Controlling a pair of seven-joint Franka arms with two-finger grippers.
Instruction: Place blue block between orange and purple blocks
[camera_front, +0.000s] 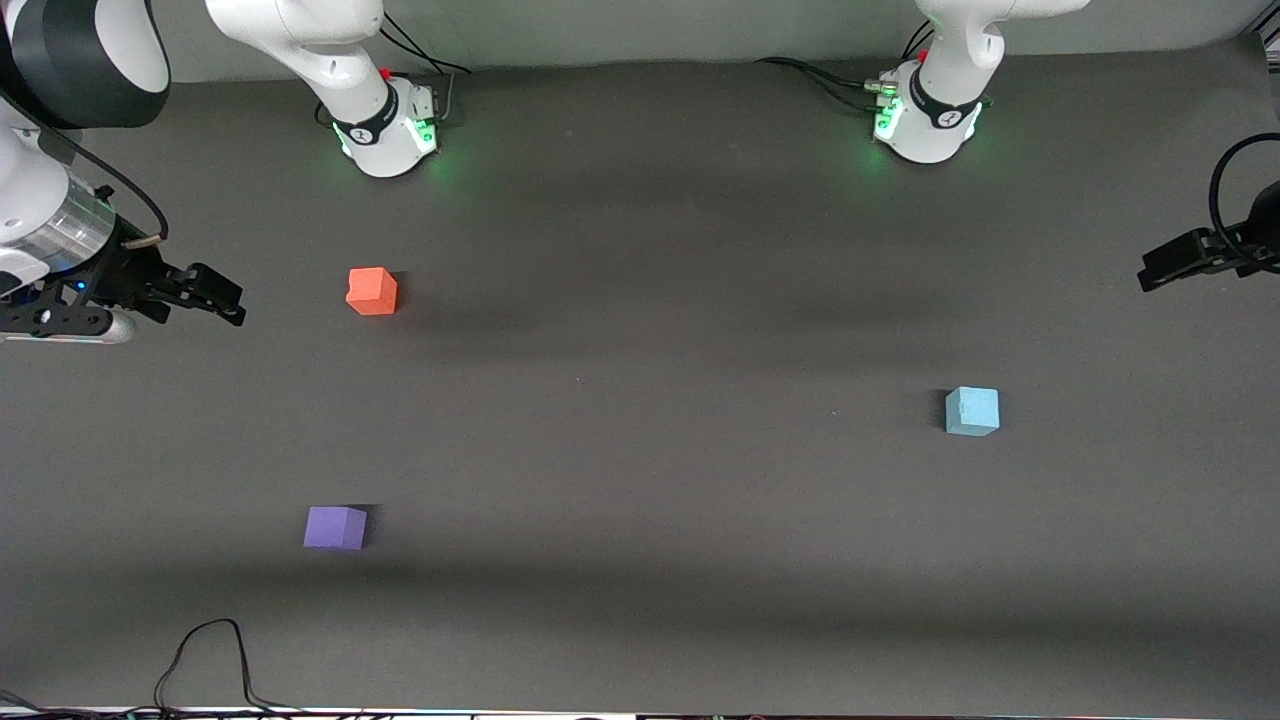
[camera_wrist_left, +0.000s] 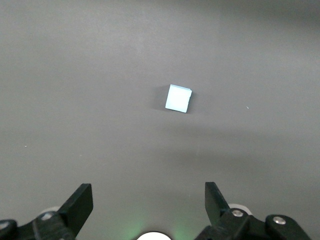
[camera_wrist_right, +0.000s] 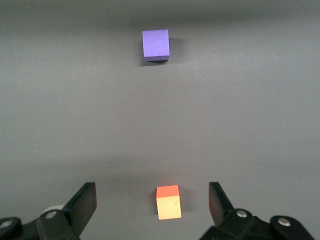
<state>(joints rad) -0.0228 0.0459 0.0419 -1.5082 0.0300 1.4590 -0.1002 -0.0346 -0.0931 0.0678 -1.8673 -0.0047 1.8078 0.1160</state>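
Note:
The light blue block (camera_front: 972, 411) sits on the dark table toward the left arm's end; it also shows in the left wrist view (camera_wrist_left: 178, 98). The orange block (camera_front: 372, 291) and the purple block (camera_front: 335, 527) sit toward the right arm's end, well apart, with the purple one nearer the front camera. Both show in the right wrist view, orange (camera_wrist_right: 168, 202) and purple (camera_wrist_right: 156, 45). My left gripper (camera_front: 1152, 273) (camera_wrist_left: 148, 192) is open and empty, over the table's left-arm end. My right gripper (camera_front: 226, 302) (camera_wrist_right: 151, 192) is open and empty, over the table's right-arm end, to the side of the orange block.
The right arm's base (camera_front: 385, 130) and the left arm's base (camera_front: 930, 120) stand at the table's back edge with cables beside them. A black cable (camera_front: 205, 655) loops onto the table at the front edge, near the purple block.

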